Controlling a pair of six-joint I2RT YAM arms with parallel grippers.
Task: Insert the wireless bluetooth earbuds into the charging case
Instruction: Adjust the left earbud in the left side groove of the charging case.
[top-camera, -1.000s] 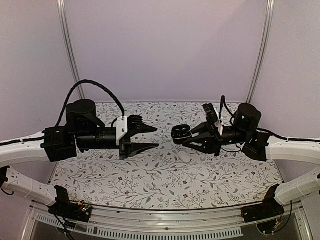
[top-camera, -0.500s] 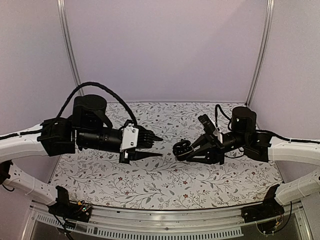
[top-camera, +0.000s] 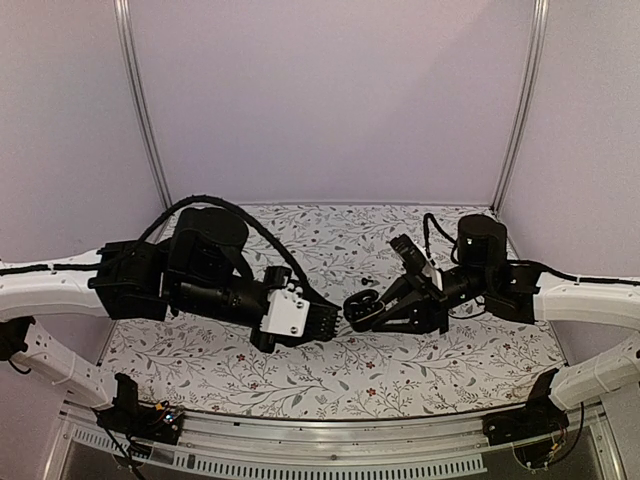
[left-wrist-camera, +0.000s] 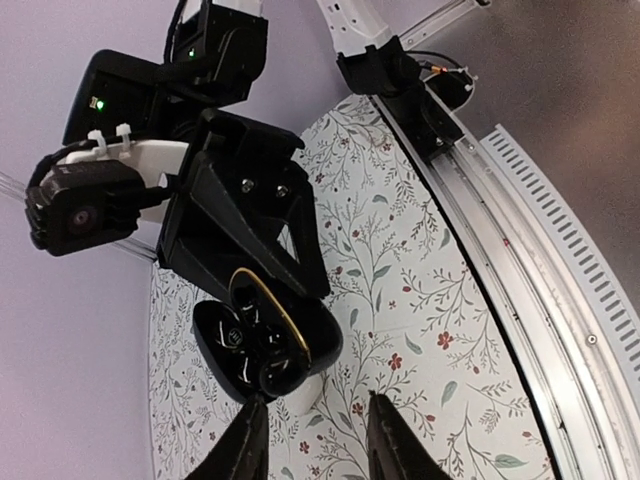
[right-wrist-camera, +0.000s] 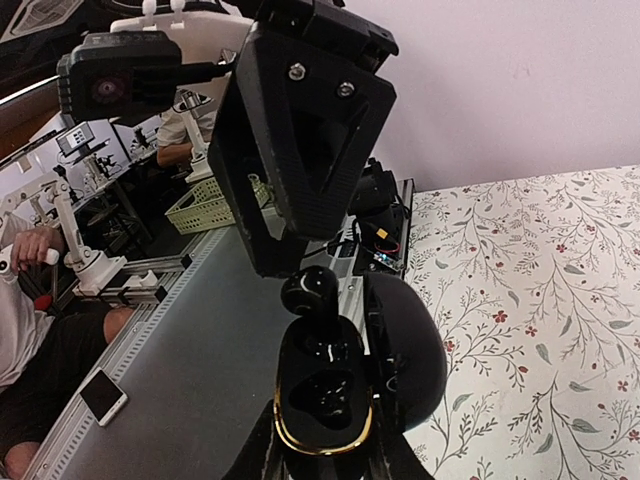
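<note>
The charging case (right-wrist-camera: 335, 400) is black with a gold rim, and its lid (right-wrist-camera: 405, 345) is open. My right gripper (right-wrist-camera: 320, 445) is shut on the case's body and holds it above the table. One glossy black earbud (right-wrist-camera: 309, 290) stands partly in the far cavity. The near cavity is empty. In the left wrist view the case (left-wrist-camera: 265, 335) lies just beyond my left gripper (left-wrist-camera: 314, 396). Its jaws stand apart with only table between them, and one fingertip (left-wrist-camera: 252, 425) is next to the earbud (left-wrist-camera: 270, 375). From above, both grippers meet mid-table, left gripper (top-camera: 335, 320), case (top-camera: 358, 305). A tiny dark piece (top-camera: 370, 279) lies on the cloth behind them.
A white oval pebble (left-wrist-camera: 300, 395) lies on the floral cloth (top-camera: 420, 350) under the case. A metal rail (top-camera: 330, 430) runs along the table's near edge. Upright posts (top-camera: 140, 100) stand at the back corners.
My left arm has swung right and down until its fingertips reach the case, and its jaws have narrowed. The right gripper has lowered the case a little.
</note>
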